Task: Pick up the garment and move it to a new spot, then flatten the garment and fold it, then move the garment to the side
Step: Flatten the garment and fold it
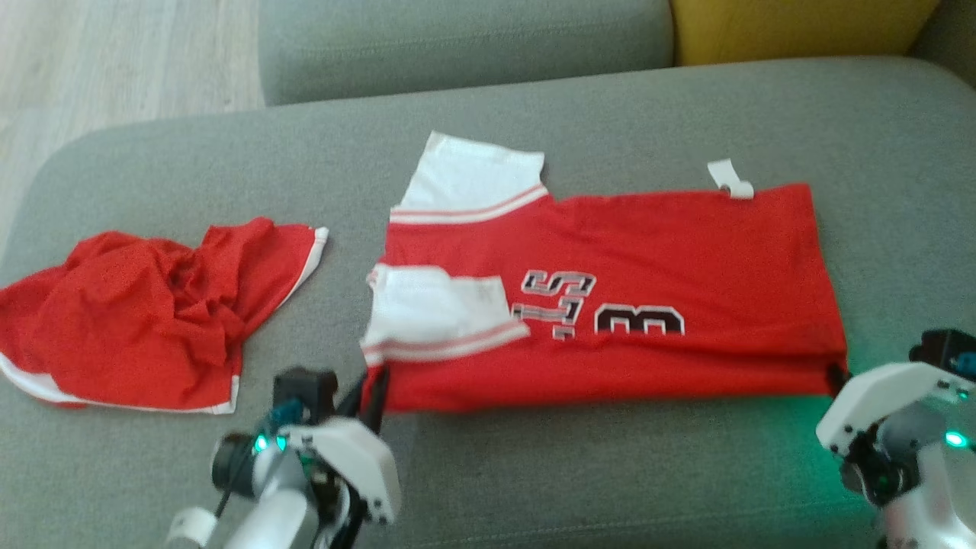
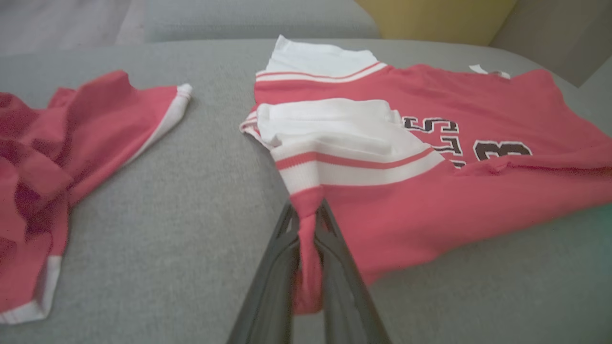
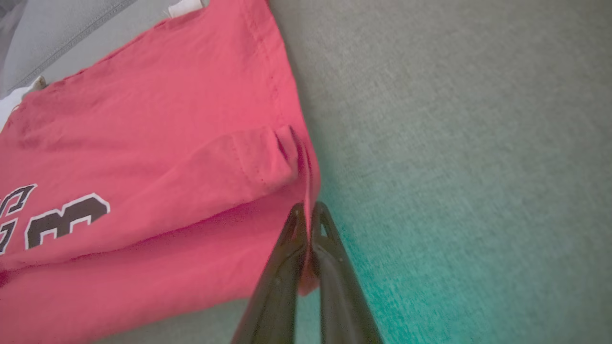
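The garment, a red jersey with white sleeves and black lettering, lies spread across the grey sofa seat, its long side running left to right before the robot. One white sleeve is folded over the chest at the left end. The other sleeve sticks out past the far left corner. A small white tag pokes out of the far edge near the right end.

The left gripper sits at the near left corner. In the left wrist view its fingers are drawn narrow, with a bunched strip of red cloth clamped between them just below the striped sleeve cuff. The right gripper sits at the near right corner. In the right wrist view its fingers are pressed nearly together on the hem edge, where the cloth puckers. A green glow tints the seat beside them.

A second red garment with white trim lies crumpled on the seat, well apart to the left. A yellow cushion rests behind the seat.
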`<state>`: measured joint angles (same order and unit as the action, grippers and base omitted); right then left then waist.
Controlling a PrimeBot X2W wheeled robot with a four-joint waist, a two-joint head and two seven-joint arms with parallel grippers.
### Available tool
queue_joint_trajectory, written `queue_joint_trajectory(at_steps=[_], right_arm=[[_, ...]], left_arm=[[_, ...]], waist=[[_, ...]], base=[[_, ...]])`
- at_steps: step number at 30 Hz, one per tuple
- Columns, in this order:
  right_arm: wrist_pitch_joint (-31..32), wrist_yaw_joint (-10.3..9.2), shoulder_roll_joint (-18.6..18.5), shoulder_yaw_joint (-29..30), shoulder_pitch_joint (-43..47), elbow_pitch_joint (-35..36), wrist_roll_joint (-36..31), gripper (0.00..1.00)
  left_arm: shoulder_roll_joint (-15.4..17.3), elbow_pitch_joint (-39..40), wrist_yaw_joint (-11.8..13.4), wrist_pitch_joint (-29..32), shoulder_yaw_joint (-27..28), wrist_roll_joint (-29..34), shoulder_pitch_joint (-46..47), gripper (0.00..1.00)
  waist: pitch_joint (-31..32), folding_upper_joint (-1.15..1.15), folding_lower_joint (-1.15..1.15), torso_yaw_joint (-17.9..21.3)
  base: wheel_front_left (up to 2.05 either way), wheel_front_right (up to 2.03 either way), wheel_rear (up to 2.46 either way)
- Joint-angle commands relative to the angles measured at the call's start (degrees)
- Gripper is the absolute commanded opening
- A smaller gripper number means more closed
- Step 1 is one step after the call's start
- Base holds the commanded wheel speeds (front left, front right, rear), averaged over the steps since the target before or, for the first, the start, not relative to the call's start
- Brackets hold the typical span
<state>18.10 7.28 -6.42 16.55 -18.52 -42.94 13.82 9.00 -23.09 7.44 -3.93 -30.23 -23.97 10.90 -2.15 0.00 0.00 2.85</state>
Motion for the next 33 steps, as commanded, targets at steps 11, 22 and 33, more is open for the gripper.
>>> queue_joint_trajectory(at_steps=[11,22,33], right_arm=[[3.6,0.21,0.2,1.0,6.7,14.9,-1.1,1.00],[-7.2,0.21,2.9,-0.3,4.3,24.0,-2.1,1.00],[-14.9,0.21,3.0,-8.0,-4.2,28.7,-1.9,1.00]], left_arm=[[2.6,4.3,1.4,2.5,0.8,-0.2,-1.8,1.00],[2.7,7.1,3.5,-5.2,5.3,-0.2,4.2,1.00],[8.7,3.9,-6.1,3.8,2.6,2.7,25.5,1.00]], waist=[[0.4,0.00,0.00,1.7],[-3.3,0.00,0.00,4.7],[-12.7,0.00,0.00,9.0]], base=[[0.00,0.00,0.00],[0.00,0.00,0.00],[0.00,0.00,0.00]])
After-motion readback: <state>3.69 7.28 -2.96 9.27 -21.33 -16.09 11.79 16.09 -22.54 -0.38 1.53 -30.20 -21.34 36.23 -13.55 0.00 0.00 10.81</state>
